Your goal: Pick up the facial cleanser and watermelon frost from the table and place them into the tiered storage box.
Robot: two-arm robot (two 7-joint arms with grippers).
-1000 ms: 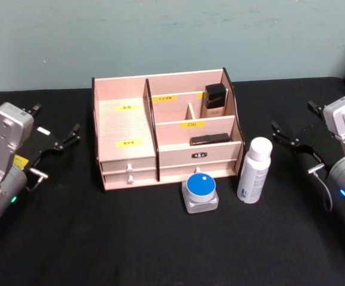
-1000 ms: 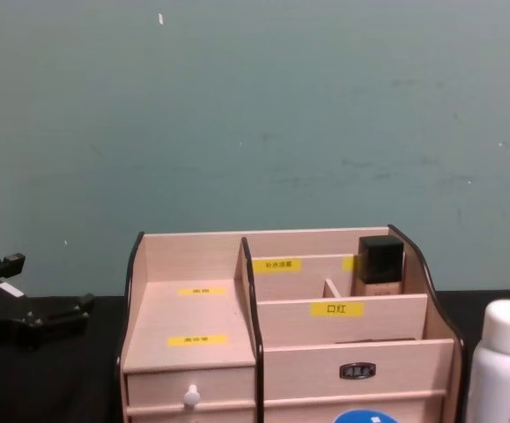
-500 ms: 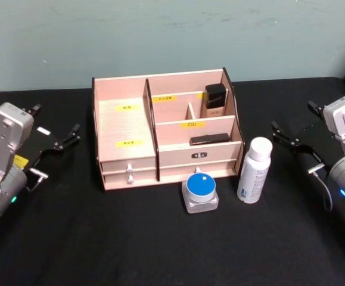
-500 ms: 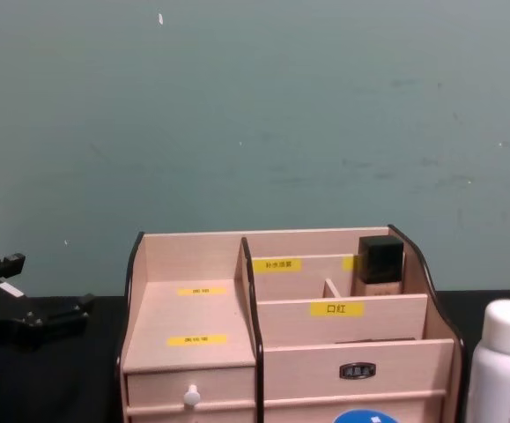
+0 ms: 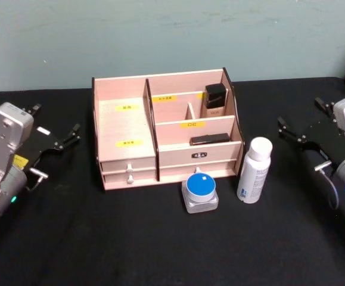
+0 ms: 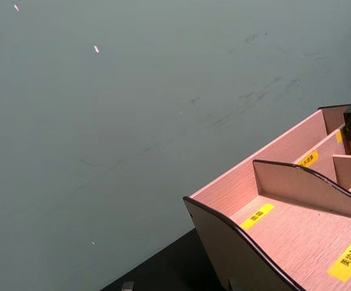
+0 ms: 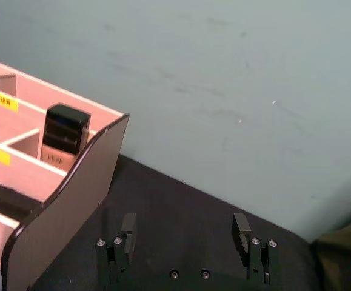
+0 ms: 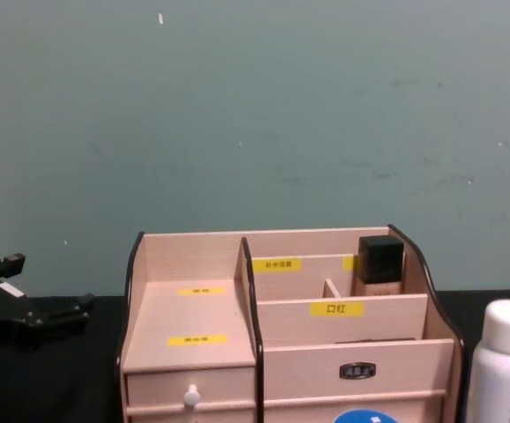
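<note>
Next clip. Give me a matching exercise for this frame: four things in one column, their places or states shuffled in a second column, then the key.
Things:
1. facial cleanser
2. watermelon frost
3. black-capped bottle
4. right claw

Places or states:
A. in the back right compartment of the tiered storage box
B. open and empty, to the right of the box
C. upright on the table near the box's front right corner
D. on the table before the box's front, blue lid up

Pairs: 1-C, 2-D, 3-A, 4-B.

The left claw sits idle to the left of the box.
</note>
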